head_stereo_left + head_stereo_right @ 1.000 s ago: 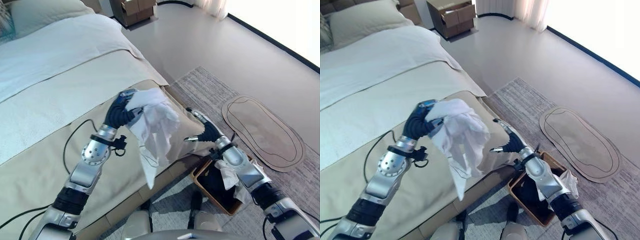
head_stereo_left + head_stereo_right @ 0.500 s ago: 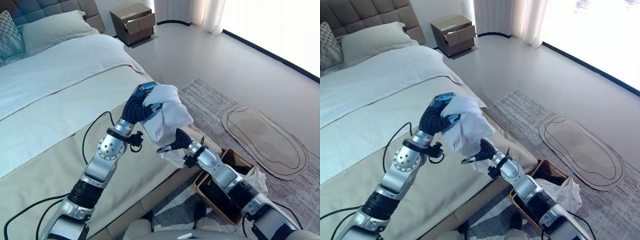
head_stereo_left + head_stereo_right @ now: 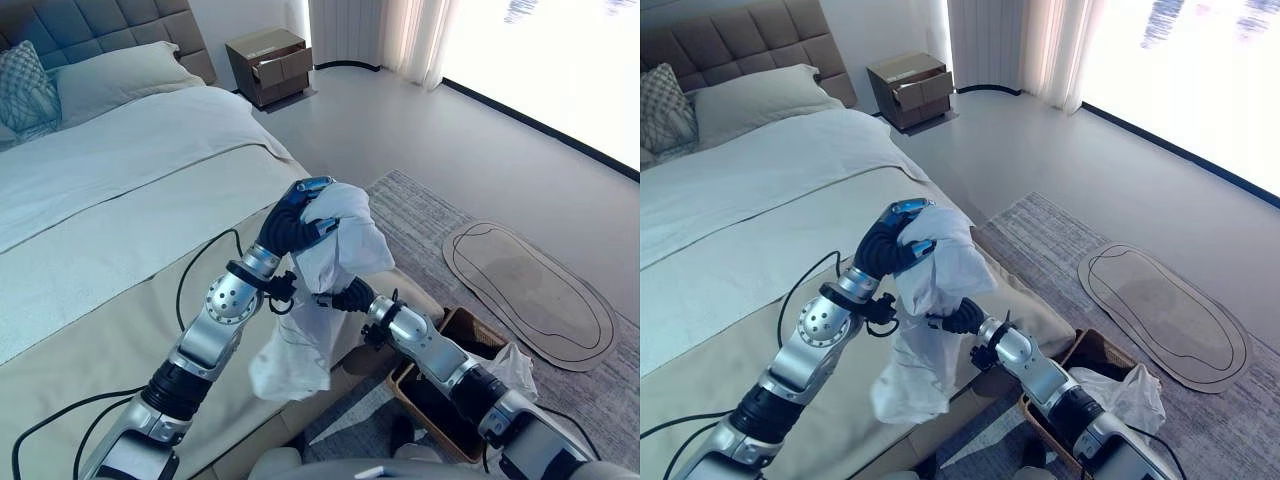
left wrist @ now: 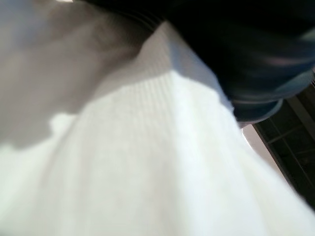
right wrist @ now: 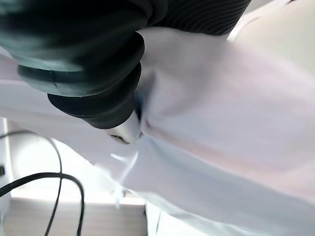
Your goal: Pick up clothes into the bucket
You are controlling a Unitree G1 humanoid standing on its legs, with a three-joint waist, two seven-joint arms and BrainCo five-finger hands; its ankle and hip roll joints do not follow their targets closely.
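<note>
My left hand (image 3: 296, 218) is held up over the bed's foot corner, shut on a bunched white garment (image 3: 340, 245). The garment's long tail hangs down past the mattress edge (image 3: 910, 385). My right hand (image 3: 350, 298) reaches in from the right and is buried in the hanging cloth just below the left hand. The same white cloth (image 5: 221, 123) lies against the right hand in the right wrist view, and it shows close up (image 4: 147, 162) in the left wrist view. The brown basket (image 3: 466, 324) stands on the rug by the bed corner, below my right arm, with dark clothes inside and a white cloth (image 3: 516, 366) over its rim.
The bed (image 3: 110, 230) takes the left side, with pillows (image 3: 110, 70) at its head. A brown nightstand (image 3: 272, 66) stands beyond it. A grey rug (image 3: 420, 215) and an oval mat (image 3: 530, 285) lie on the floor to the right.
The camera has tilted up. The garment has unfurled and hangs lower. My right hand has moved left into the cloth, under the left hand.
</note>
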